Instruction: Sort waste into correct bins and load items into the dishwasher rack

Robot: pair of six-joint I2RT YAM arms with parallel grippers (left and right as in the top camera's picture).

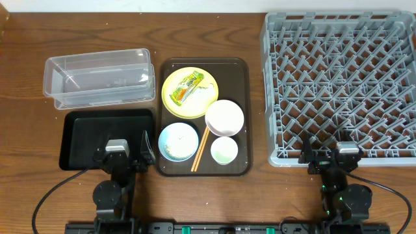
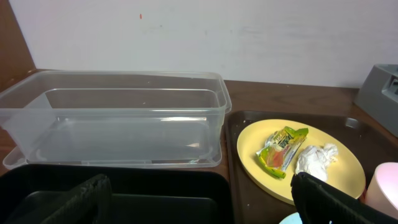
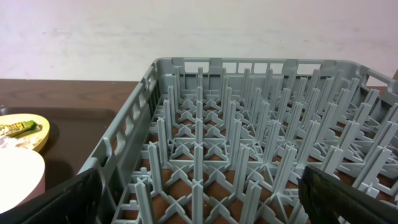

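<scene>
At the near edge both arms sit parked. The left gripper (image 1: 122, 151) has its fingers spread wide over the black tray (image 1: 81, 136), and the right gripper (image 1: 335, 156) is likewise spread at the near rim of the dishwasher rack (image 1: 344, 78), which fills the right end. Neither holds anything.

Just beyond, on the brown serving tray (image 1: 237, 78) at mid-counter, lie the light blue bowl (image 1: 178, 142), chopsticks (image 1: 200, 148) and cup (image 1: 224, 151). The white bowl (image 1: 225, 117) comes next, then the yellow plate (image 1: 185, 109), which carries the wrapper (image 1: 188, 89) with a crumpled white tissue touching its right side. The clear tub (image 1: 97, 75) sits toward the far left corner.

I judge sorting hasn't begun. I'd reach the left arm over the blue bowl and pinch the wrapper's left end, away from the tissue. Then I'd lift straight up before swinging left.
</scene>
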